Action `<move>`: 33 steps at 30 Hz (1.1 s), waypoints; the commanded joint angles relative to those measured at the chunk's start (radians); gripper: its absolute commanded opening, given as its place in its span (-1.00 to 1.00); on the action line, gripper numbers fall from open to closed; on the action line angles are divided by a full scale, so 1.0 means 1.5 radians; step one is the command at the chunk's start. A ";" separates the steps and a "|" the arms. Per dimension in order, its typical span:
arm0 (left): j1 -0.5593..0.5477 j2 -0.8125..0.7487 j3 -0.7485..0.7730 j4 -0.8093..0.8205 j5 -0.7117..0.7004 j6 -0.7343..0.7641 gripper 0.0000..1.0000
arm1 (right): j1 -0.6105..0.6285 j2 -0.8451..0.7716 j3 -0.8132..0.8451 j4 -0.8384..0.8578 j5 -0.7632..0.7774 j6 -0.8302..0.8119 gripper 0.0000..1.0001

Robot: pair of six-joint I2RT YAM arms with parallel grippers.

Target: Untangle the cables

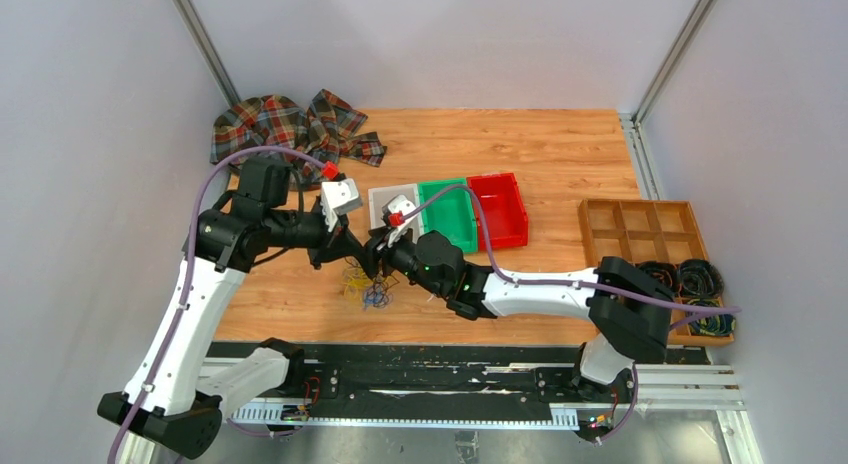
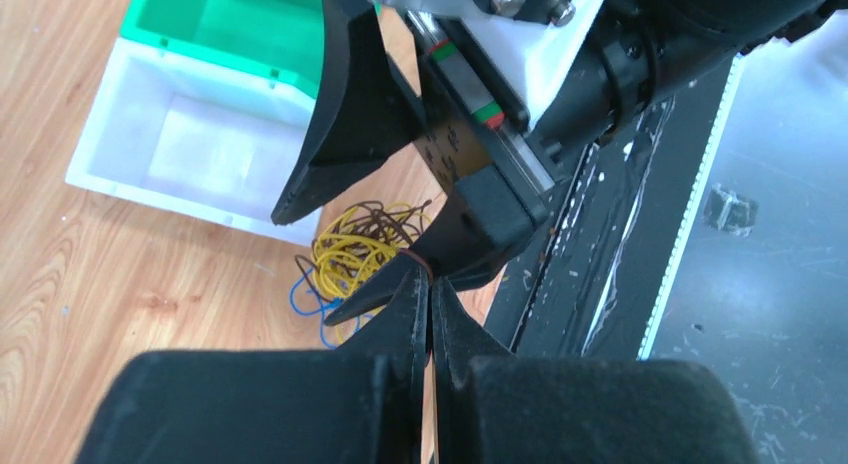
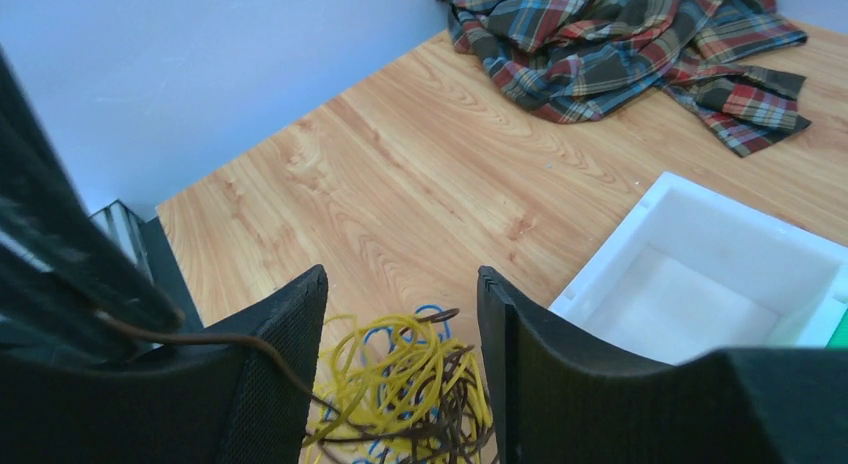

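Note:
The cables (image 1: 365,289) are a small tangle of yellow, brown and blue wires held up above the wooden table, in front of the white bin. My left gripper (image 2: 430,281) is shut, with a brown cable (image 2: 420,261) pinched at its tips just above the tangle (image 2: 350,246). In the right wrist view that brown strand (image 3: 215,339) runs slack from the tangle (image 3: 410,384) off to the left. My right gripper (image 3: 400,284) is open, its two fingers standing either side of the tangle, close over it. Both grippers meet over the pile in the top view, left (image 1: 358,262) and right (image 1: 383,269).
A white bin (image 1: 380,197), a green bin (image 1: 447,212) and a red bin (image 1: 502,209) stand in a row behind the pile. A plaid cloth (image 1: 290,124) lies at the back left. A wooden compartment tray (image 1: 640,229) with black wire coils (image 1: 700,279) sits at the right.

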 commanded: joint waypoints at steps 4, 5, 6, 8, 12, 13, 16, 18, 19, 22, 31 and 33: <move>-0.015 0.009 0.066 -0.015 0.091 -0.059 -0.99 | 0.011 0.034 0.034 0.060 0.077 -0.029 0.12; -0.015 0.010 0.073 -0.015 0.099 -0.068 -0.99 | 0.011 0.036 0.031 0.061 0.081 -0.030 0.12; -0.014 0.011 0.081 -0.015 0.105 -0.078 -0.99 | 0.011 0.038 0.026 0.064 0.084 -0.030 0.12; -0.016 0.012 0.097 -0.015 0.113 -0.097 -0.99 | 0.010 0.037 0.009 0.073 0.086 -0.031 0.11; -0.017 0.021 0.140 -0.014 0.120 -0.119 -0.99 | 0.011 0.024 -0.030 0.075 0.100 -0.025 0.10; -0.017 0.026 0.155 -0.014 0.119 -0.124 -0.99 | 0.011 0.021 -0.043 0.077 0.106 -0.024 0.10; -0.017 0.048 0.222 -0.014 0.111 -0.134 -0.99 | 0.011 0.007 -0.086 0.082 0.127 -0.020 0.11; -0.017 0.065 0.269 -0.014 0.096 -0.137 -0.99 | 0.010 -0.004 -0.116 0.081 0.136 -0.012 0.11; -0.017 0.071 0.292 -0.015 0.090 -0.139 -0.99 | 0.011 -0.011 -0.130 0.081 0.138 -0.006 0.12; -0.017 0.091 0.358 -0.014 0.075 -0.141 -0.99 | 0.011 -0.033 -0.177 0.080 0.147 0.014 0.12; -0.017 0.170 0.579 -0.013 -0.008 -0.125 -0.99 | 0.011 -0.040 -0.248 0.072 0.151 0.104 0.12; -0.017 0.195 0.647 -0.012 -0.028 -0.124 -0.99 | 0.011 -0.037 -0.255 0.074 0.152 0.119 0.12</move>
